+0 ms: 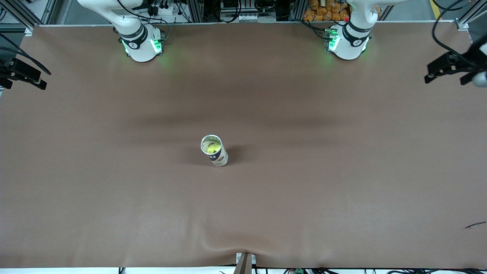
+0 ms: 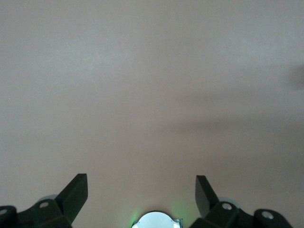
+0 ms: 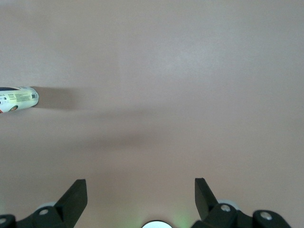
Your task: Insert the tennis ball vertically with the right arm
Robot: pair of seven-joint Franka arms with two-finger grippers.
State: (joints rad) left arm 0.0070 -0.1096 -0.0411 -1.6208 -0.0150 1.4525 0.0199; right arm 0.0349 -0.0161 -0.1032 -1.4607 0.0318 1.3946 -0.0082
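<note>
A white can with a dark band [image 1: 215, 151] stands upright in the middle of the brown table [image 1: 342, 182]. Its mouth is open and a yellow tennis ball [image 1: 212, 147] shows inside it. The can's side also shows at the edge of the right wrist view [image 3: 19, 99]. My right gripper [image 3: 141, 185] is open and empty, high over bare table, well away from the can. My left gripper [image 2: 141, 183] is open and empty over bare table. Both grippers show in the front view, with the right arm's base [image 1: 141, 43] and the left arm's base [image 1: 348, 42].
My black grippers reach in over the table's two ends [image 1: 23, 74] [image 1: 452, 66]. A small dark scrap [image 1: 475, 225] lies near the front corner at the left arm's end. A clamp [image 1: 245, 262] sits at the middle of the front edge.
</note>
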